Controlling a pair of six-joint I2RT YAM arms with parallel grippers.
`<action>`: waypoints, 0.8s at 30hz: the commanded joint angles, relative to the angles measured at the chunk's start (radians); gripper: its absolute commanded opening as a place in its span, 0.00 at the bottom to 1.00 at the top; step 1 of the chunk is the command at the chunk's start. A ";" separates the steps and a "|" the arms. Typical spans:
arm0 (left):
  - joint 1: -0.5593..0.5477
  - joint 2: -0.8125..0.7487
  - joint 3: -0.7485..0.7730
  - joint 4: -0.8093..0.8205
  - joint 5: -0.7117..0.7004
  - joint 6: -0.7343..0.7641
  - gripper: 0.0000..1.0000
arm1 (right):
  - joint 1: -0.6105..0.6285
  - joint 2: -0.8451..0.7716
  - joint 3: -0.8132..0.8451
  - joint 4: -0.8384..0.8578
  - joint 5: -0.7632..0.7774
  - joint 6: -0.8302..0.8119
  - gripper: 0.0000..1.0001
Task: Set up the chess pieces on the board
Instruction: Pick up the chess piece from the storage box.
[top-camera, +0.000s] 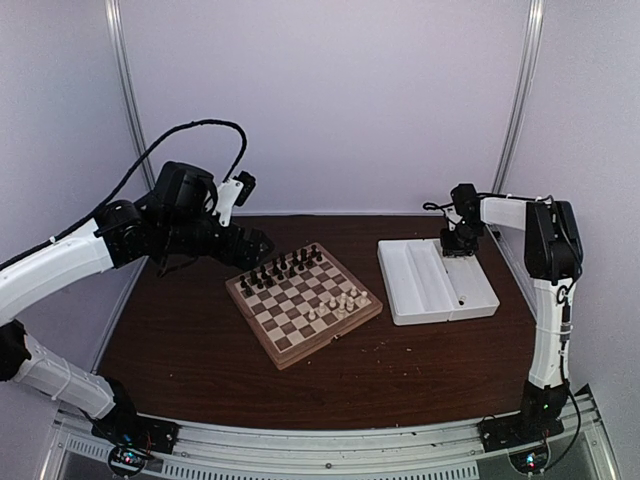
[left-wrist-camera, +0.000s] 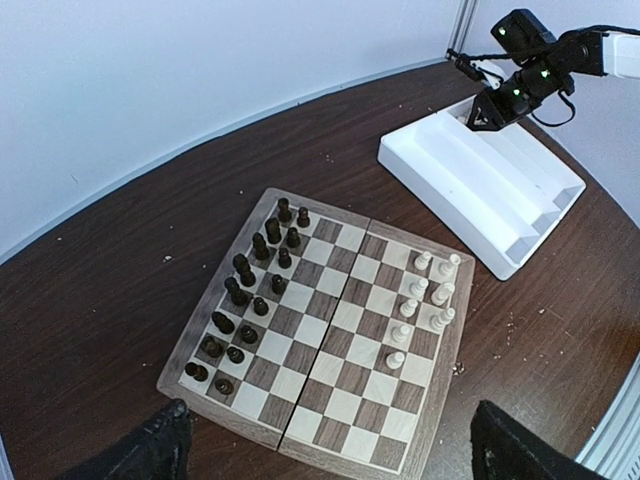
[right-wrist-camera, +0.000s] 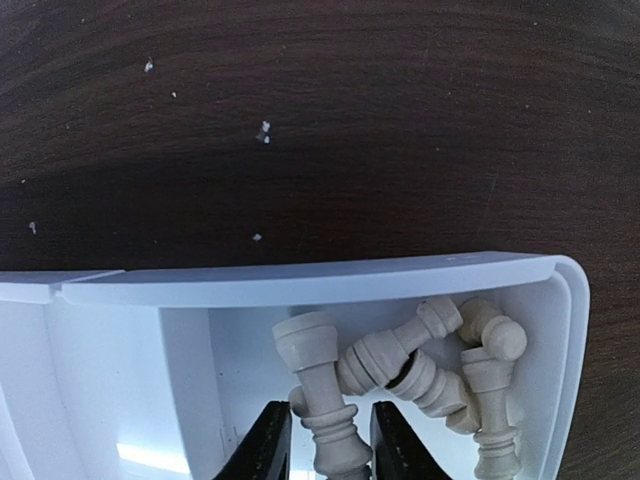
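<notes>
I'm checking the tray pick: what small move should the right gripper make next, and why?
Probably close the right gripper fully on the cream piece between its fingers in the corner of the white tray, before lifting. The fingers flank it, but firm contact isn't evident.

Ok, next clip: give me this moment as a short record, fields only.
chessboard: dark pieces in two rows on one side; a few cream pieces standing on the other
white tray: loose cream pieces piled in one end compartment
left gripper: open, raised near the chessboard, holding nothing
right gripper: in the tray, fingers either side of one cream piece; grip unclear
</notes>
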 joint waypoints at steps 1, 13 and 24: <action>0.002 -0.022 -0.006 0.000 -0.012 -0.004 0.97 | -0.010 0.021 0.032 -0.030 -0.035 -0.009 0.31; 0.002 -0.012 -0.008 0.005 -0.005 -0.020 0.97 | -0.010 -0.087 -0.034 -0.027 -0.087 -0.011 0.15; 0.002 -0.040 -0.059 0.035 0.067 -0.065 0.97 | -0.008 -0.327 -0.167 -0.134 -0.266 0.020 0.15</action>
